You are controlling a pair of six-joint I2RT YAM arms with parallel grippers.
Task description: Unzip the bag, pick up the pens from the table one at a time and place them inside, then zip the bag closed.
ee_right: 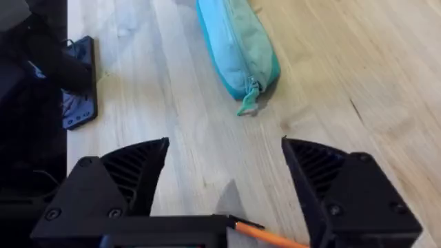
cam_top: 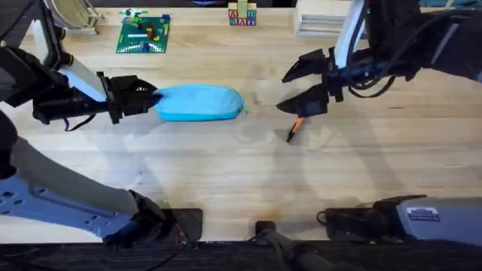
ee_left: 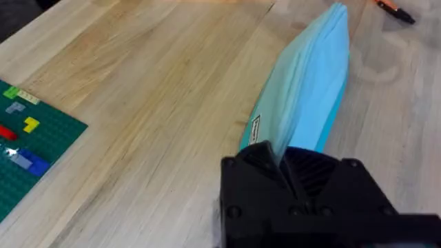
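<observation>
Bag [cam_top: 199, 103] zipped, end clamped by left tool [cam_top: 147, 98]; right tool [cam_top: 301, 89] spread above unloaded pen [cam_top: 294, 129].

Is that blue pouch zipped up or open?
Zipped, it seems: the bag shows a closed seam, its pull tab hanging at the end.

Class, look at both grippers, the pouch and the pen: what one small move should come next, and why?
Probably the right gripper, open above the table, should move to the zipper pull. The bag looks zipped shut, the left gripper pinches its far end, and the pen lies outside.
</observation>
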